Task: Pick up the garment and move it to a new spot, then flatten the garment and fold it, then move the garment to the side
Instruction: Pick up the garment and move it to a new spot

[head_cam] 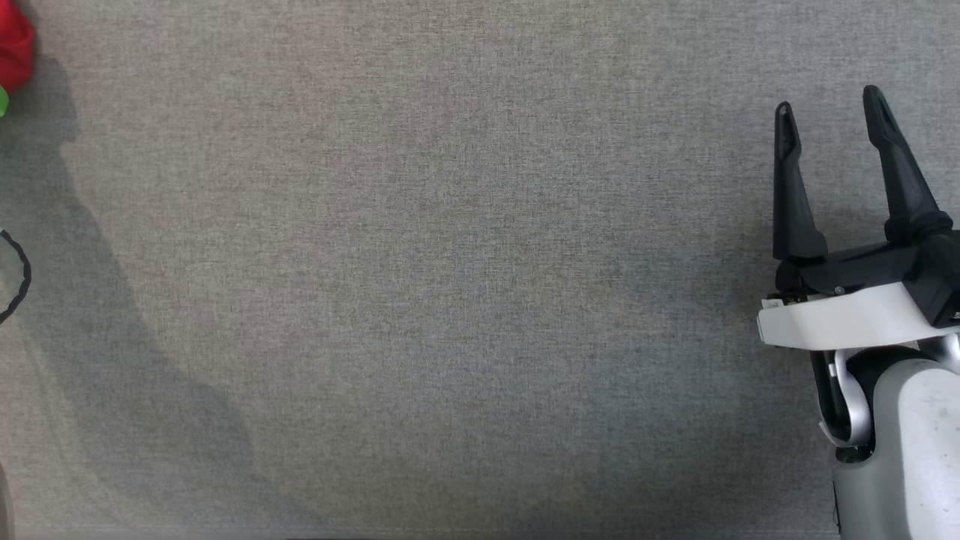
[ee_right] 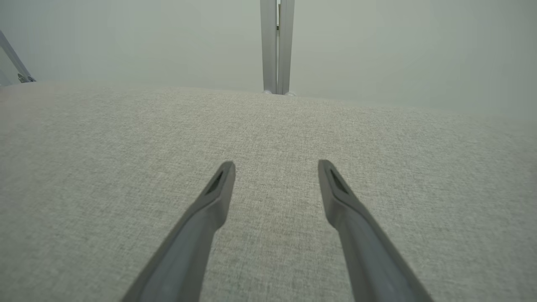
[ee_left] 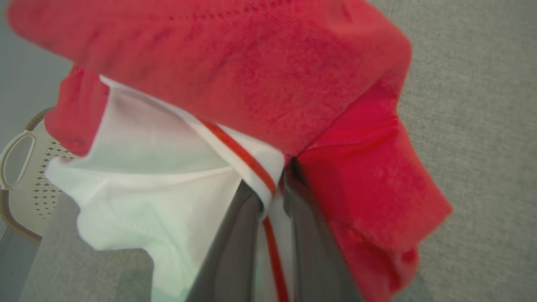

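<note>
Red garment (ee_left: 260, 75), pinched at its white trim by the left hand (ee_left: 275, 186) for carrying; right hand (head_cam: 829, 124) hovers spread above the desk (head_cam: 450, 285), free for flattening.

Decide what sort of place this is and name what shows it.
Likely a laundry-folding workstation: a grey cloth-covered table, a red and white garment gripped by the left hand, and a pale perforated basket beside the table.

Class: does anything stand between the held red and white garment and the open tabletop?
Nothing visible does. The red and white knit garment is clamped in the left gripper; the grey fabric tabletop beside it shows no obstacle.
</note>
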`<state>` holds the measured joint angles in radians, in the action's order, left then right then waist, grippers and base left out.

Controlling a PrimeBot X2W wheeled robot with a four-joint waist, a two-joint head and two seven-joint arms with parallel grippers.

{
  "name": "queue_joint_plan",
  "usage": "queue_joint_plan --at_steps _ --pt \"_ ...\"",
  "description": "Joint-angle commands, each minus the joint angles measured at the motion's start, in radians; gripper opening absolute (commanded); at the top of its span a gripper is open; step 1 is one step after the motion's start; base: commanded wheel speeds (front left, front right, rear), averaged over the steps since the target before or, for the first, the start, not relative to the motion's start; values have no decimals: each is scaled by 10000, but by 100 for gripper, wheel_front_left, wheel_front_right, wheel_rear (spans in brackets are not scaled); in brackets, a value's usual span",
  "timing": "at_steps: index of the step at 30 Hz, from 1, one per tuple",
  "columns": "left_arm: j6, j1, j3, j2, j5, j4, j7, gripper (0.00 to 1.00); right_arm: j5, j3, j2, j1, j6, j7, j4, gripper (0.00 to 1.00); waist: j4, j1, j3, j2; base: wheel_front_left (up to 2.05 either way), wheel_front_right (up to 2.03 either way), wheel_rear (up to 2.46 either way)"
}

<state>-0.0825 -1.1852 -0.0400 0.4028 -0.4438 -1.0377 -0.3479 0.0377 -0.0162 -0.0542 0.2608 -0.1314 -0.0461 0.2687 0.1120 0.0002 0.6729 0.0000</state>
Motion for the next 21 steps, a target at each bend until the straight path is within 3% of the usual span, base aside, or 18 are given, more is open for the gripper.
queue_joint_plan --at_steps 1,10,16,21 --pt "-17 -42 -77 -52 18 -104 148 0 -35 27 -4 78 15 -95 -76 100 38 -2 -157 0 0 0 0" --pt "-130 -475 -394 49 240 -5 1078 0 -273 35 24 -80 15 -533 -874 100 -112 -2 -1391 0 0 0 0" --pt "-324 -845 -1036 -492 512 457 1179 0 -806 -94 32 -372 15 -955 -1664 100 -486 -2 -2617 0 0 0 0" --pt "-464 -974 -1729 -1344 236 1130 990 0 -1193 -289 33 -790 15 -1337 -2390 100 -904 -2 -3814 0 0 0 0"
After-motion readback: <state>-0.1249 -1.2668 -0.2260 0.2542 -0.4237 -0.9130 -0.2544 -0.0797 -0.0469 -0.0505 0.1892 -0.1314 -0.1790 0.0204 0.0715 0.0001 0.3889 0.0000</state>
